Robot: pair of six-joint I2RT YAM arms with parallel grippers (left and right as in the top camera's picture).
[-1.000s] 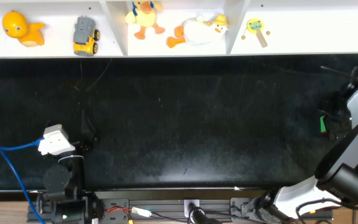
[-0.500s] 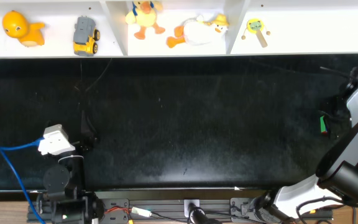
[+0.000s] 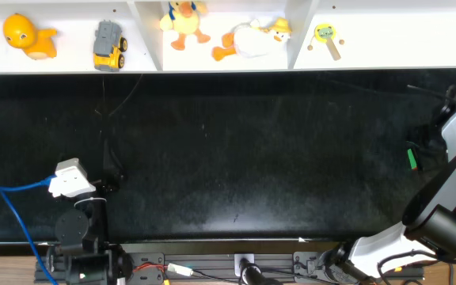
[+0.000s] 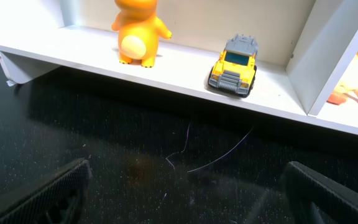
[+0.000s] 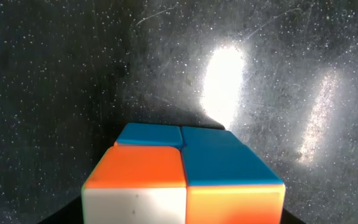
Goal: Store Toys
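Your right gripper (image 3: pixel 419 155) sits at the 3 o'clock edge of the black tabletop (image 3: pixel 252 150), clamped on the multicoloured plastic puzzle cube (image 5: pixel 182 177); its blue, orange and white faces show. Your left gripper (image 4: pixel 191 183) hangs at 8 o'clock with its fingers spread wide, holding nothing. It faces the white shelf (image 3: pixel 212 65) along 12 o'clock, where an orange toy dinosaur (image 3: pixel 28 36) and a yellow-and-grey toy truck (image 3: pixel 109 45) stand in the 11 o'clock bay.

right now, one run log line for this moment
left gripper open | right gripper shut on puzzle cube | cube not yet on shelf
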